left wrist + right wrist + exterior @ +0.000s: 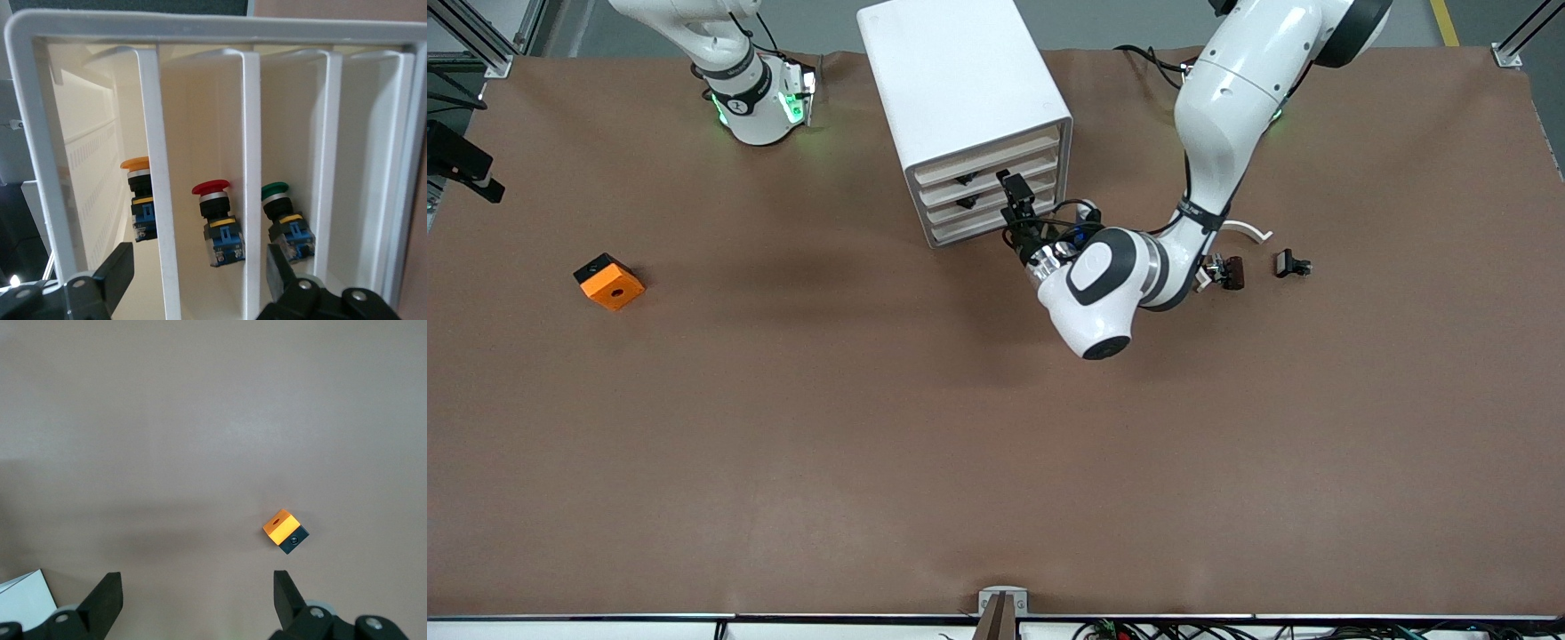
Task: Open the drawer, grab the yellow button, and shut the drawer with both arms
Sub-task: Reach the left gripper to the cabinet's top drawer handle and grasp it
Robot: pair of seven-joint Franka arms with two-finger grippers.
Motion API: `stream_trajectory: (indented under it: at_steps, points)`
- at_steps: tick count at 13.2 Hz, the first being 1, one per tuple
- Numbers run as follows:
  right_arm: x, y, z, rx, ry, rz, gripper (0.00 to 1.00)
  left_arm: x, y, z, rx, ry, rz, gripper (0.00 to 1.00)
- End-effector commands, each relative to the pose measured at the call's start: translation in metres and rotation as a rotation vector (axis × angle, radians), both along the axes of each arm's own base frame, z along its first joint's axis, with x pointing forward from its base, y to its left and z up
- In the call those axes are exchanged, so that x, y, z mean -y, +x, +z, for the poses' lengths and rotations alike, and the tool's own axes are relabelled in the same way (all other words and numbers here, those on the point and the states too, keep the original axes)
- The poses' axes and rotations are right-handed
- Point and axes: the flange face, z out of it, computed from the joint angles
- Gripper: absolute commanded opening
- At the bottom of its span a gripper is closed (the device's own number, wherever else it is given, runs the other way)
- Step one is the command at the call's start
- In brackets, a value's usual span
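Observation:
The white drawer cabinet (960, 98) stands at the table's back middle, none of its drawers pulled out. My left gripper (1012, 188) is open and empty right at the drawer fronts. In the left wrist view my left gripper (200, 277) faces the compartments. The button (138, 193) with the orange-yellow cap sits in one compartment, a red-capped one (217, 220) and a green-capped one (285, 220) in the compartments beside it. The open fingers straddle a white divider (163, 253). My right gripper (197, 603) is open and empty, held above the table near its arm's base.
An orange square block (609, 283) with a centre hole lies toward the right arm's end; it also shows in the right wrist view (285, 530). Small dark parts (1292, 264) (1232, 271) and a white curved piece (1249, 231) lie beside the left arm.

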Motion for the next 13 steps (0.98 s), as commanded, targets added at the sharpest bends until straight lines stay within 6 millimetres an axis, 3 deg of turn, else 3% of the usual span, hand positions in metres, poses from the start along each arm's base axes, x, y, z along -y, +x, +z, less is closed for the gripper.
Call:
stream_trajectory:
  at_steps: [1, 6, 9, 12, 13]
  points:
    - [-0.002, -0.002, 0.004, 0.004, -0.020, 0.006, 1.00, 0.005, 0.001, 0.002, -0.026, -0.001, 0.000, 0.77]
    - [0.000, -0.003, 0.005, 0.002, -0.013, -0.004, 1.00, 0.026, -0.030, 0.014, -0.067, -0.039, -0.099, 0.64]
    - [0.001, -0.003, 0.005, 0.003, -0.004, -0.040, 1.00, 0.029, -0.034, 0.016, -0.073, -0.045, -0.110, 0.51]
    - [0.001, -0.003, 0.005, 0.002, -0.001, -0.055, 1.00, 0.029, -0.035, 0.014, -0.077, -0.043, -0.111, 0.29]
    - [0.001, -0.003, 0.004, -0.001, -0.001, -0.055, 1.00, 0.027, -0.033, 0.012, -0.081, -0.044, -0.105, 0.14]
